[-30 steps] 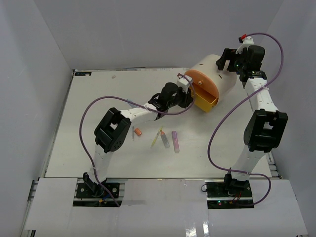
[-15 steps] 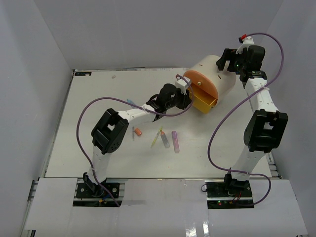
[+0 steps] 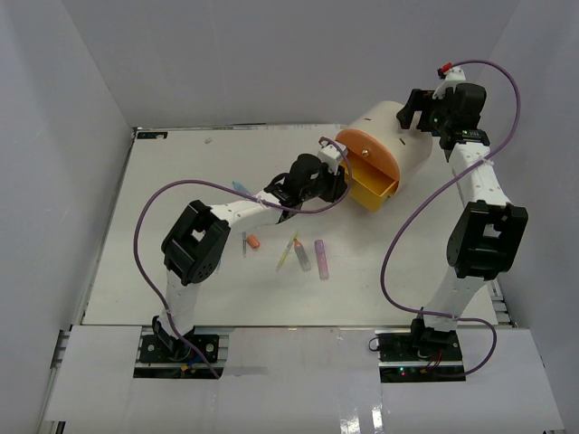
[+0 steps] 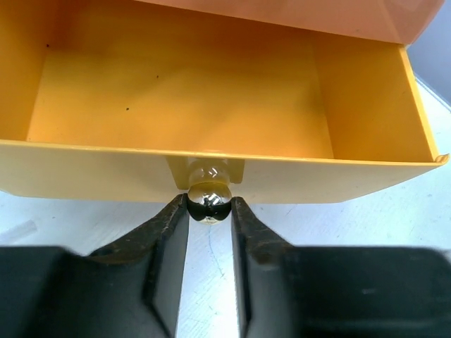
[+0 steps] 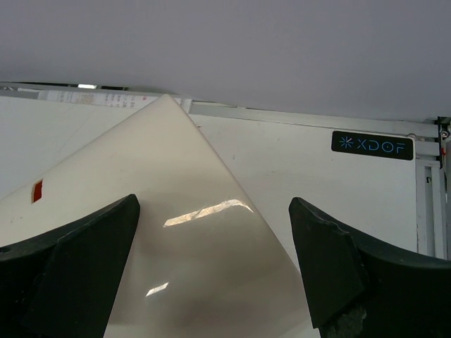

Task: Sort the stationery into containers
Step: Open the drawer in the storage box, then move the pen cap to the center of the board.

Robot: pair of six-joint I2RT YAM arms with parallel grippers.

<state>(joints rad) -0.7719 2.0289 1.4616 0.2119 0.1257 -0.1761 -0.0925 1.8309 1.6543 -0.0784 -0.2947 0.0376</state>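
Left wrist: left fingers [image 4: 165,239] pinch one knob [image 4: 208,199], yellow drawer [image 4: 296,179] | right fingers [image 5: 77,257] wide, empty | one purple marker [image 3: 321,259]

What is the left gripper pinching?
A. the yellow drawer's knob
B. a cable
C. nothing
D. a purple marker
A: in the left wrist view, the left gripper has its two fingers pressed on either side of the shiny round knob at the front of the open yellow drawer.
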